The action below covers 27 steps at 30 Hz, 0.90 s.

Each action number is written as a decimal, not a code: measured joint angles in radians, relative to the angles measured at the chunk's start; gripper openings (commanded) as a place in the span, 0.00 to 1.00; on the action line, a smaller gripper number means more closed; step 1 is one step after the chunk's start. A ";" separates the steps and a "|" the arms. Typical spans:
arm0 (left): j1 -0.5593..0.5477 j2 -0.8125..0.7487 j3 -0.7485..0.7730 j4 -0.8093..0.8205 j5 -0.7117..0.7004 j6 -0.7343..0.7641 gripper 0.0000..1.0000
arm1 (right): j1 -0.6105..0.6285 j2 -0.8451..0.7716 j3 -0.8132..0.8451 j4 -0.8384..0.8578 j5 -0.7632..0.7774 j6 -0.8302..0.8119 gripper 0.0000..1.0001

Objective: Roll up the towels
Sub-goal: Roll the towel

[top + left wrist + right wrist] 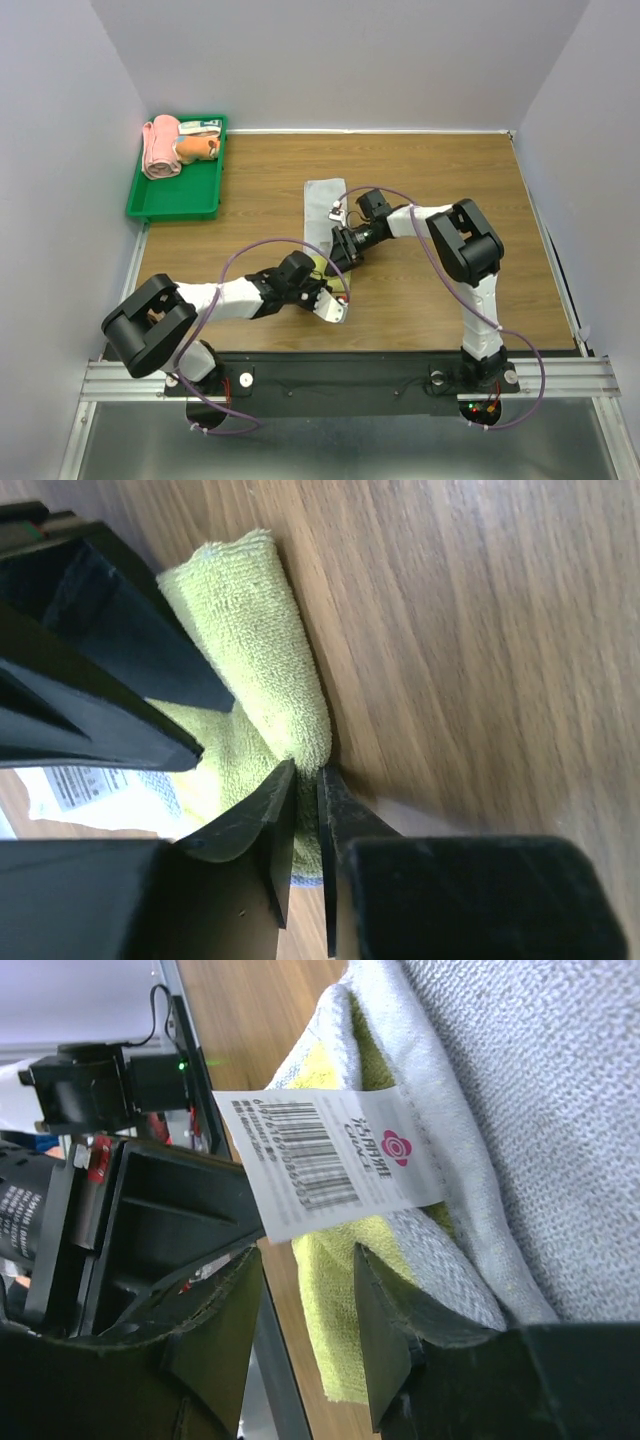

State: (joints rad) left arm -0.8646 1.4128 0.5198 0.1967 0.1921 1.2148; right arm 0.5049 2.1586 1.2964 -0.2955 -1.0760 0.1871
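Observation:
A yellow-green towel with a grey side point(323, 200) lies in the middle of the table, its near end folded over into a thick green roll point(250, 630). My left gripper point(308, 770) pinches the roll's near edge, with cloth filling the thin gap between its jaws. From the far side my right gripper point(308, 1255) straddles the green edge point(330, 1300). Its jaws stand apart: one finger rests on the yellow-green part point(520, 1110) and the other is clear of the cloth. A white barcode label point(320, 1155) hangs from the towel. The orange towel point(195, 148) lies in the green tray point(170, 212).
A pink towel roll point(160, 148) lies in the tray next to the orange towel, at the back left corner. White walls close off the left, back and right. The two grippers point(338, 275) work close together, and a black rail runs along the near table edge.

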 measured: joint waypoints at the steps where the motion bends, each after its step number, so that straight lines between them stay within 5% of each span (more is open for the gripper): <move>1: 0.000 -0.001 0.006 -0.014 0.007 -0.006 0.13 | 0.000 -0.006 -0.011 0.003 -0.002 -0.001 0.49; 8: -0.004 -0.023 0.154 -0.274 0.162 -0.088 0.01 | 0.007 -0.104 -0.097 -0.028 0.007 -0.015 0.65; 15: -0.004 -0.045 0.220 -0.427 0.276 -0.186 0.00 | -0.004 -0.245 -0.092 -0.079 0.089 -0.049 0.80; 23: 0.027 0.058 0.315 -0.560 0.391 -0.291 0.00 | -0.216 -0.390 -0.056 -0.198 0.191 -0.218 0.93; 27: 0.100 0.168 0.431 -0.645 0.487 -0.328 0.00 | -0.242 -0.595 -0.094 -0.259 0.267 -0.355 0.95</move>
State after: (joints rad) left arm -0.7650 1.5810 0.9504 -0.4488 0.6792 0.8864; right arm 0.2626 1.5639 1.2026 -0.5541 -0.8085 -0.1680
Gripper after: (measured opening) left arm 0.138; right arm 0.943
